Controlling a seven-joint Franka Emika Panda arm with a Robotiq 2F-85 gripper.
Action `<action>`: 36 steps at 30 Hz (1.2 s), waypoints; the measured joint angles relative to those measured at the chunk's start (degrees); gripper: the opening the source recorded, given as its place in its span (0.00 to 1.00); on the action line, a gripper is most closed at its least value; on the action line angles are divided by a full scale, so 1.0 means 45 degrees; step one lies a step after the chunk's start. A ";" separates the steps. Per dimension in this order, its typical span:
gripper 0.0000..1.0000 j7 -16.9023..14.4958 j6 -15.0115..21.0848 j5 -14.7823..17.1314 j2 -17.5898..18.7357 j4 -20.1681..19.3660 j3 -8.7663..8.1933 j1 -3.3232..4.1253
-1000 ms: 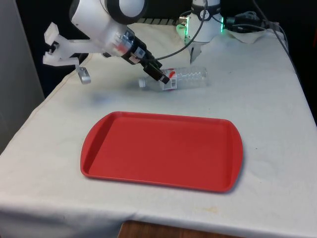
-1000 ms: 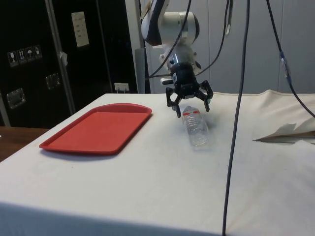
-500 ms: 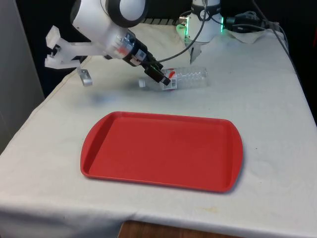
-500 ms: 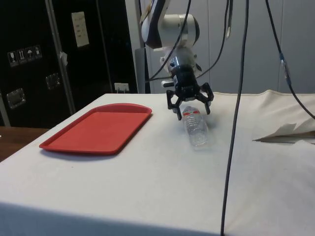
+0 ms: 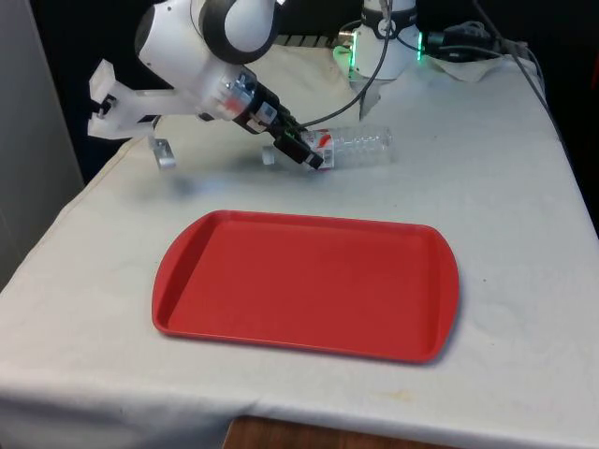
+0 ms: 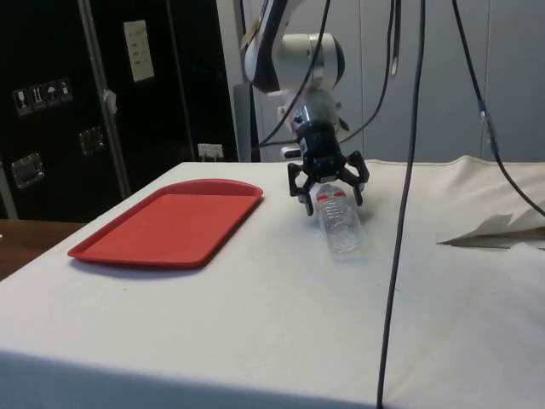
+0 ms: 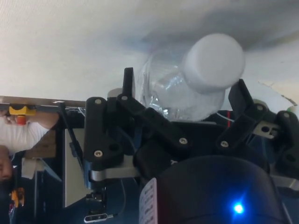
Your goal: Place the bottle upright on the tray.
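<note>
The 2 fingers (image 6: 304, 185) are spreading wide either side of the bottle's (image 5: 351, 148) neck — probably not touching yet. The bottle is lying flat on the cloth (image 5: 487, 159), cap facing the gripper (image 6: 329, 189), just beyond the tray (image 5: 309, 281).

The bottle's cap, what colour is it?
White; the cap shows best in the wrist view.

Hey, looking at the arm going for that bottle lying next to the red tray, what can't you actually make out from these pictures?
- Contact: the gripper straddles the lying bottle near its cap end with fingers spread; whether the pads touch it is unclear in the side view.
- The bottle's neck in the front view is covered by the gripper.
- The bottle's label text is too small to read.
- The tray surface detail in the side view is foreshortened.
</note>
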 measured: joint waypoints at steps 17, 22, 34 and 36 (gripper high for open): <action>1.00 -0.0153 -0.0178 0.0242 0.0293 0.0166 -0.0064 -0.0025; 1.00 -0.0153 -0.0433 0.0280 0.0293 0.0178 -0.0089 -0.0038; 1.00 -0.0166 -0.1235 0.0306 0.0357 0.0420 -0.0293 -0.0102; 1.00 -0.0140 -0.1311 0.0318 0.0382 0.0458 -0.0293 -0.0102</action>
